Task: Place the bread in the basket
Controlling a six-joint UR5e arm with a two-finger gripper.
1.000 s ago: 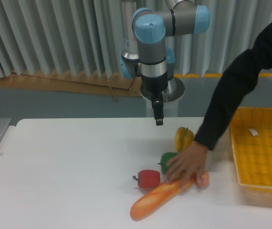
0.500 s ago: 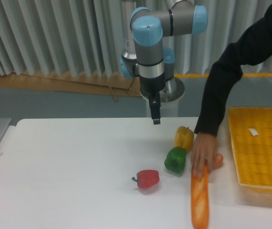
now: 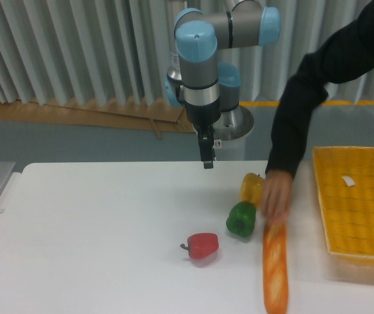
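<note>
Collision risk: person's hand (image 3: 277, 194) hovers at the bread (image 3: 275, 265) beside the basket (image 3: 357, 252) while the gripper (image 3: 207, 159), fingers' state unreadable, hangs well behind it.

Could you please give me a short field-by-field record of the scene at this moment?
bread: baguette lying on the table, running near to far, left of the basket
basket: yellow woven basket at the right, holding only a small white tag
hand: hand hanging above the table's far side, holding nothing; open or shut unclear
peppers: red, green, yellow
person: blurred human hand by the baguette's far end
</note>
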